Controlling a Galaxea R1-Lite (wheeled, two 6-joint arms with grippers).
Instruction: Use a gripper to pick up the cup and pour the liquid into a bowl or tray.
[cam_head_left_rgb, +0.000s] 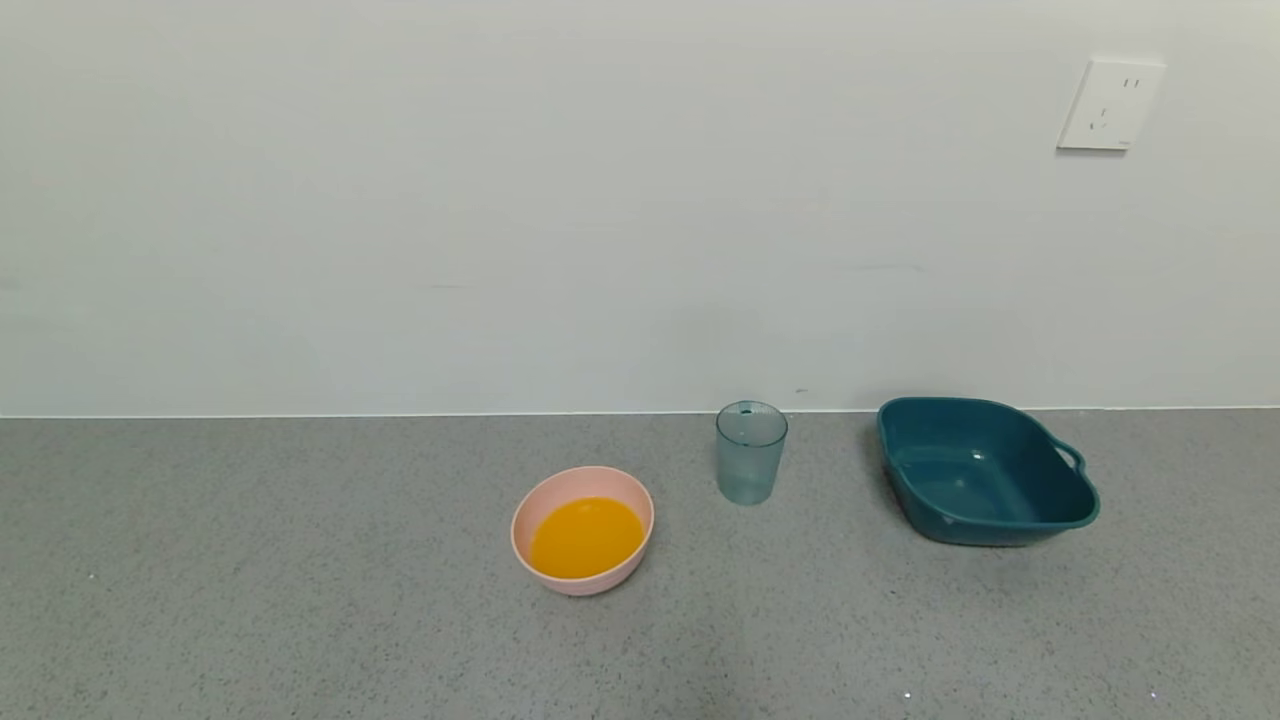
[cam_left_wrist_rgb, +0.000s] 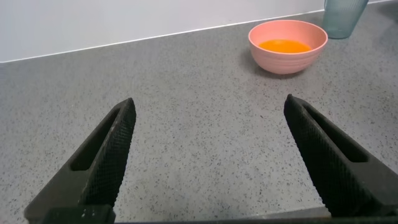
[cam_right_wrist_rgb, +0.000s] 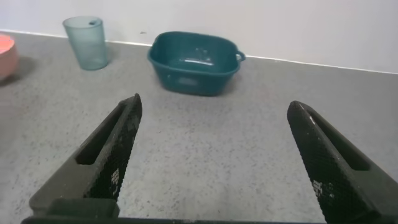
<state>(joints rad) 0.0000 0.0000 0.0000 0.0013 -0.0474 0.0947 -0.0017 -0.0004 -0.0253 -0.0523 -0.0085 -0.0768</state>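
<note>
A speckled grey worktop runs back to a plain pale wall with a white socket in the frame's upper right. My left pincer and right pincer both gape wide, holding nothing, low in their frames. The cup stands upright, mouth up, at centre frame by the wall, apart from both, between the pink bowl holding orange liquid and the teal tray.

Speckled grey countertop meets a plain white wall bearing 1 socket.
</note>
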